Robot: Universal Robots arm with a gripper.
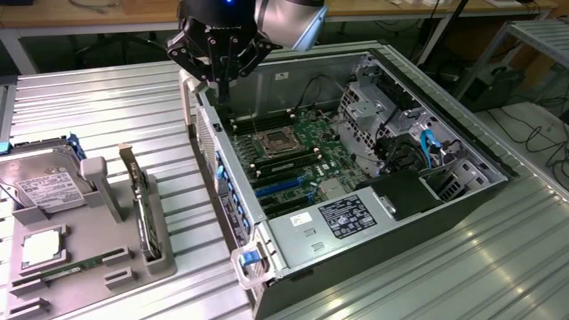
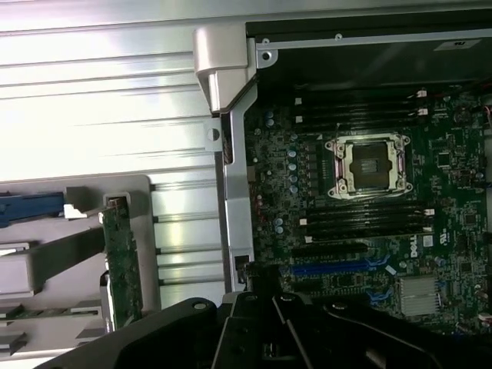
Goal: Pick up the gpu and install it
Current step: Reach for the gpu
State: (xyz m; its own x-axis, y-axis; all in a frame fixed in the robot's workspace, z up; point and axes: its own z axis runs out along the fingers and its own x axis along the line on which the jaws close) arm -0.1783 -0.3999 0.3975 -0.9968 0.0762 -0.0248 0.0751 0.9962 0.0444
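The gpu [image 1: 140,200] stands on edge in a slot of the grey holder [image 1: 164,257] at the exterior view's left, its metal bracket toward the far end. In the wrist view the gpu [image 2: 121,261] appears as a green card edge in the holder [image 2: 61,254]. My gripper [image 1: 223,85] hangs above the open computer case's far corner, near its side wall, well apart from the gpu. Its fingers are shut with nothing between them. In the wrist view the gripper [image 2: 269,338] is the black linkage along one edge.
The open case [image 1: 462,200] lies on its side on the ribbed metal table, showing the motherboard [image 1: 294,157] and bare CPU socket [image 2: 371,165]. The holder also carries a hard drive [image 1: 40,183], a processor [image 1: 42,248] and a memory stick [image 1: 66,272]. Blue slots [image 2: 338,267] lie near the case wall.
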